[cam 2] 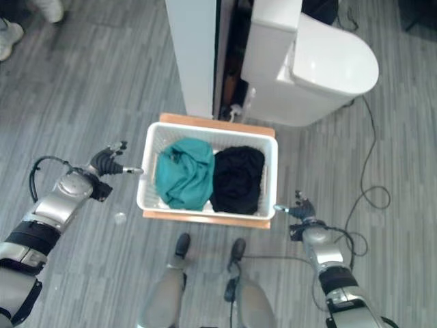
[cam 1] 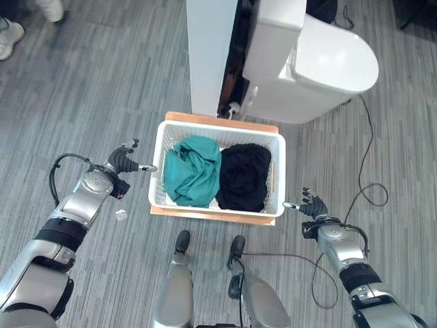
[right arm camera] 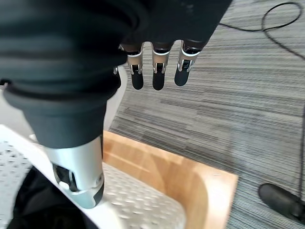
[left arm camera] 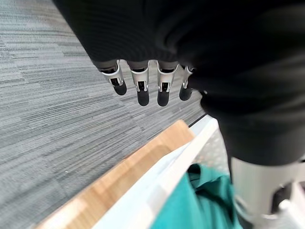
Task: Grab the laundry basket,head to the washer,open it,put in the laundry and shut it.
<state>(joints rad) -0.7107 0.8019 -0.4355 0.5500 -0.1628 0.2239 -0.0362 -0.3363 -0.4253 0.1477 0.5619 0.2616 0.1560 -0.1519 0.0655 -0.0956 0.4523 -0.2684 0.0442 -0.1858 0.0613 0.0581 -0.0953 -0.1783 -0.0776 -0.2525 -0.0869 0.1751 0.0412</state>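
Observation:
A white laundry basket (cam 1: 158, 179) stands on a wooden board (cam 1: 222, 121) on the floor before me. A teal garment (cam 1: 194, 171) lies in its left half and a black one (cam 1: 244, 176) in its right half. My left hand (cam 1: 125, 162) is at the basket's left rim, open; its thumb (left arm camera: 259, 191) reaches over the rim (left arm camera: 162, 176) and its fingers (left arm camera: 143, 90) stay outside. My right hand (cam 1: 314, 207) is at the near right corner, open too, with its thumb (right arm camera: 81, 176) over the rim (right arm camera: 138, 205). Behind the basket, to the right, is a white toilet (cam 1: 212, 55), its lid down.
A person's shoes (cam 1: 8, 34) show at the far left on the grey striped floor. A small white scrap (cam 1: 121, 215) lies left of the board. The toilet's closed lid is behind and to the right of the basket.

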